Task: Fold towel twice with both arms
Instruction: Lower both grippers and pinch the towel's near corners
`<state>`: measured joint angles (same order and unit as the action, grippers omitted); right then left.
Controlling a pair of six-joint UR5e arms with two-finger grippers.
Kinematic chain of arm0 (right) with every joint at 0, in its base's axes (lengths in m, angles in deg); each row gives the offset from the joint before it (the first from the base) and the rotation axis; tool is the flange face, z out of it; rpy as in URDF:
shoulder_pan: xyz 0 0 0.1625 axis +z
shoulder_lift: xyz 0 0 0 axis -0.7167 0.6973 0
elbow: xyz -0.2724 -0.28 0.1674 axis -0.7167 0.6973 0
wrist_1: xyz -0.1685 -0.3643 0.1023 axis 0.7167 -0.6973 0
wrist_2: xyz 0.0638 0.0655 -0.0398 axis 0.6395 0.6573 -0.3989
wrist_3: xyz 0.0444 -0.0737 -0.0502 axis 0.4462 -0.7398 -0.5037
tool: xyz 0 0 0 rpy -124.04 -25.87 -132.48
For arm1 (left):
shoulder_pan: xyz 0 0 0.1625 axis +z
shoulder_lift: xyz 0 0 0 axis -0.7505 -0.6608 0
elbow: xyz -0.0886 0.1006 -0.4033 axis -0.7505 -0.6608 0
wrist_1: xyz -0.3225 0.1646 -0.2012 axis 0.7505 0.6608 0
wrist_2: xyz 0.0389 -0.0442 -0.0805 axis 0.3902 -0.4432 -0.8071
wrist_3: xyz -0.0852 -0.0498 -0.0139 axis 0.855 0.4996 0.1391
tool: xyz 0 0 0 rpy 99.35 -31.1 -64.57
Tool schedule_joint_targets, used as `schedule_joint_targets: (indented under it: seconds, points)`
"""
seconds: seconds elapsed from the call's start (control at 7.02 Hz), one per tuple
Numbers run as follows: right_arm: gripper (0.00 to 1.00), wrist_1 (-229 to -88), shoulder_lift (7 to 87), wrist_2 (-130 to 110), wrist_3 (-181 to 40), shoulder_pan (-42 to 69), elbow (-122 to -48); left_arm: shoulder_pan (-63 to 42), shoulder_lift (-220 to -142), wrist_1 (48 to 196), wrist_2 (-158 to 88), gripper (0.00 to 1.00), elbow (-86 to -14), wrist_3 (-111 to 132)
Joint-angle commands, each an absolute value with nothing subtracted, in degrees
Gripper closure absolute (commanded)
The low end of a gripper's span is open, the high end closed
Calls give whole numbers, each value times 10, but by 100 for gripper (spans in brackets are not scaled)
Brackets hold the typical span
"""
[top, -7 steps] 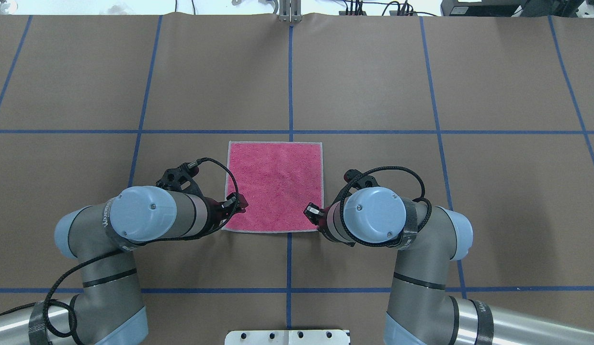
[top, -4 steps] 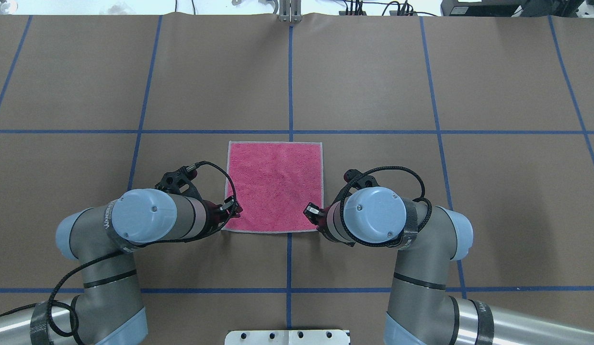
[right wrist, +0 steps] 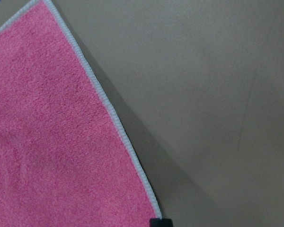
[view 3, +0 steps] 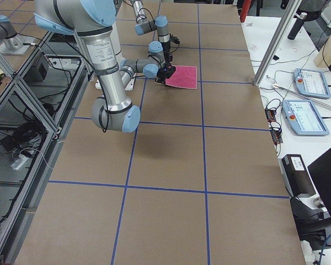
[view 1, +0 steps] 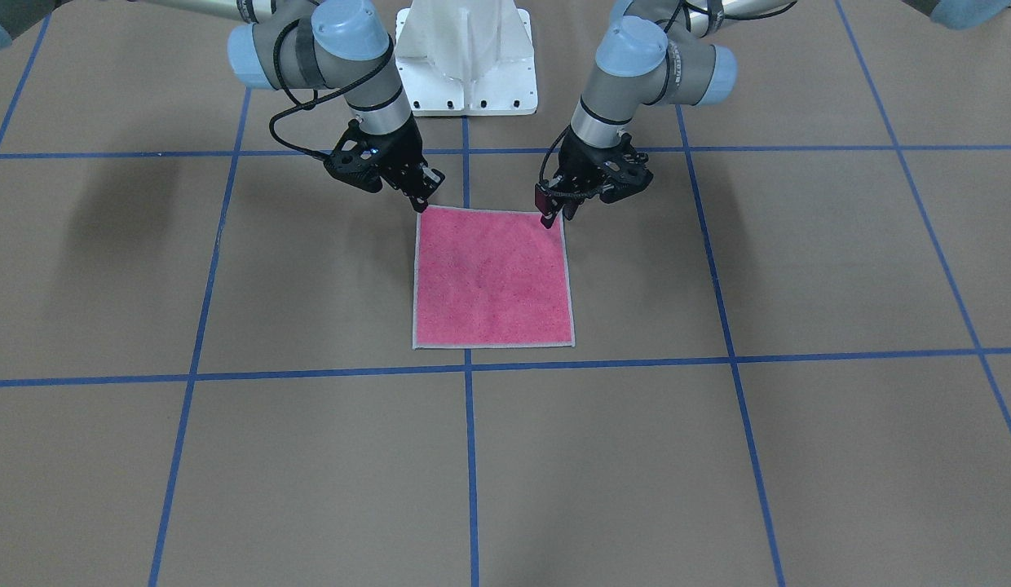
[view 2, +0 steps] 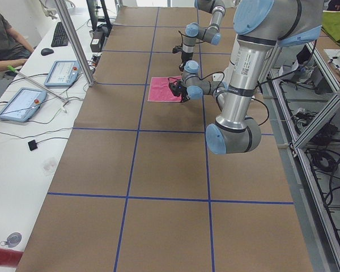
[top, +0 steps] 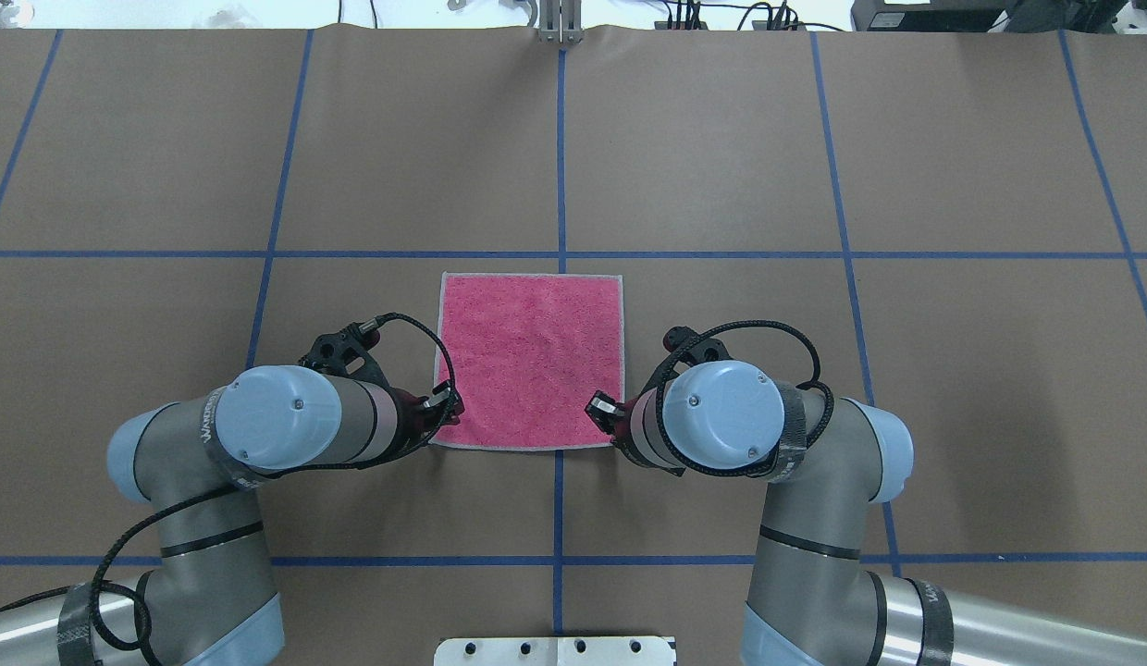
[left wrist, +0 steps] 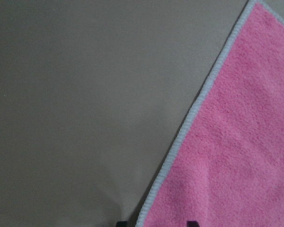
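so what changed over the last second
The left tool came down a little at the near left corner of the towel. Nothing visibly got taken hold of or let go. The right tool stayed at the near right corner, and the towel stayed flat and unfolded in the same spot.

You are looking at a desk (top: 953,139) that is lying under brown paper, and blue tape lines (top: 561,157) are dividing it into large squares. A white bolted pedestal (view 1: 465,57) is standing at the middle of one long edge. Beside the desk, a white side table (view 2: 22,147) is carrying one tablet (view 2: 61,72), a second tablet (view 2: 16,103), a keyboard (view 2: 60,34) and a mouse (view 2: 46,51). A person in a dark shirt (view 2: 3,39) is sitting there.
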<state>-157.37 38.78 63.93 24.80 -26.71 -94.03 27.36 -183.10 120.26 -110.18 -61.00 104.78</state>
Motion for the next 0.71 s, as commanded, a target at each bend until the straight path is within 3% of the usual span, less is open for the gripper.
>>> schedule_joint_targets:
  seconds: [0.0, 0.28, 0.57]
  points:
    - [100, -1574, 387, 639, 249, -267, -941, 274, -1831, 1201, -1103, 48, -610, 1048]
    - [100, -1574, 387, 640, 249, -266, -943, 274, -1831, 1198, -1104, 54, -610, 1048]
    - [100, -1574, 387, 639, 250, -266, -943, 275, -1832, 1196, -1105, 54, -614, 1050]
